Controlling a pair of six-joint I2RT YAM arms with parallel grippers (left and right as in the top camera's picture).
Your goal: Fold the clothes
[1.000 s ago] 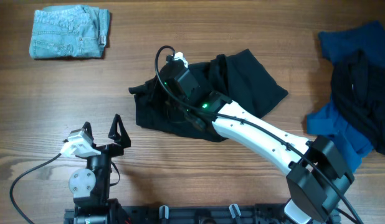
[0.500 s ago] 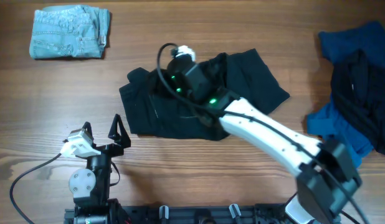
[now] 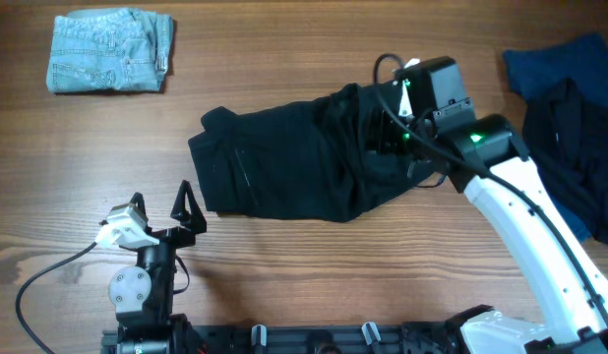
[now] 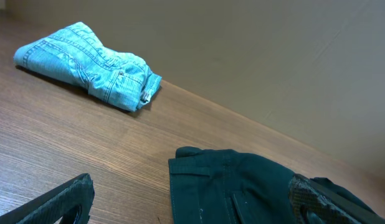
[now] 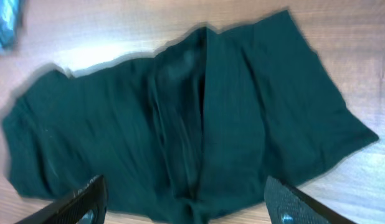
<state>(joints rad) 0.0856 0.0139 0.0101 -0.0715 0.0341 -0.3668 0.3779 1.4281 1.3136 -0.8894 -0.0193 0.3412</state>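
Observation:
The black shorts [image 3: 284,167] lie spread across the middle of the table, with a bunched fold running down their middle [image 5: 192,112]. My right gripper [image 3: 380,133] hovers over their right part, open, with nothing between its fingers [image 5: 80,200]. In the right wrist view the shorts fill the space below the right gripper [image 5: 189,208]. My left gripper [image 3: 161,208] stands open near the front left, just short of the shorts' left edge [image 4: 199,180]. In its own view, the left gripper [image 4: 189,205] holds nothing.
Folded pale-blue denim shorts [image 3: 112,51] lie at the back left and show in the left wrist view [image 4: 86,56]. A heap of dark blue and black garments [image 3: 565,128] lies at the right edge. Bare wood [image 3: 284,265] runs along the front.
My right gripper has opened, let go of the black shorts and drawn back from their left part to their right. The shorts now lie spread wider to the left. The left arm is still.

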